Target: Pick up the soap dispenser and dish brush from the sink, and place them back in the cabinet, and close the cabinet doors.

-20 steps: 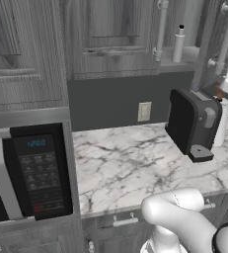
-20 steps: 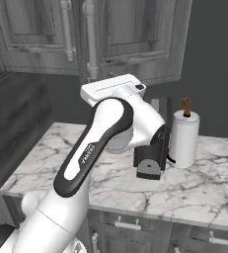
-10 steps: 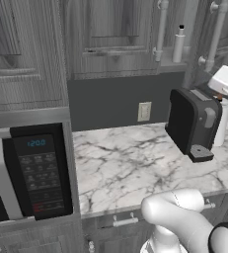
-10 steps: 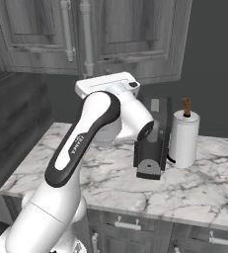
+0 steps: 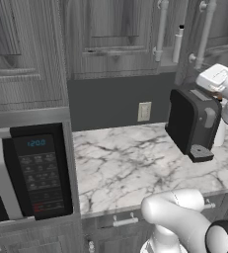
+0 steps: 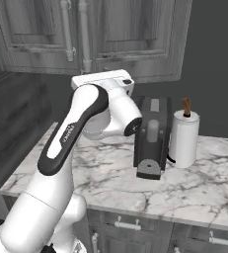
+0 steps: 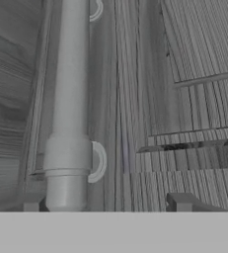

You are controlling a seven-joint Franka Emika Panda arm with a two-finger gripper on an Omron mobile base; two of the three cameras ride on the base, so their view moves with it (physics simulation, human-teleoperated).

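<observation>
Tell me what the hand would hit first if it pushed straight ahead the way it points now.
Most likely the cabinet door itself, just right of its white bar handle. The fingertips straddle the panel beside the handle, and the hand is open. How far off the door is can't be judged.

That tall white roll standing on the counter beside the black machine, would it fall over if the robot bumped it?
Probably yes. The white roll stands upright and is taller than it is wide, so a nudge near its brown top could tip it. It looks like paper on a holder, so likely light. The black machine close beside it might stop a fall that way.
</observation>
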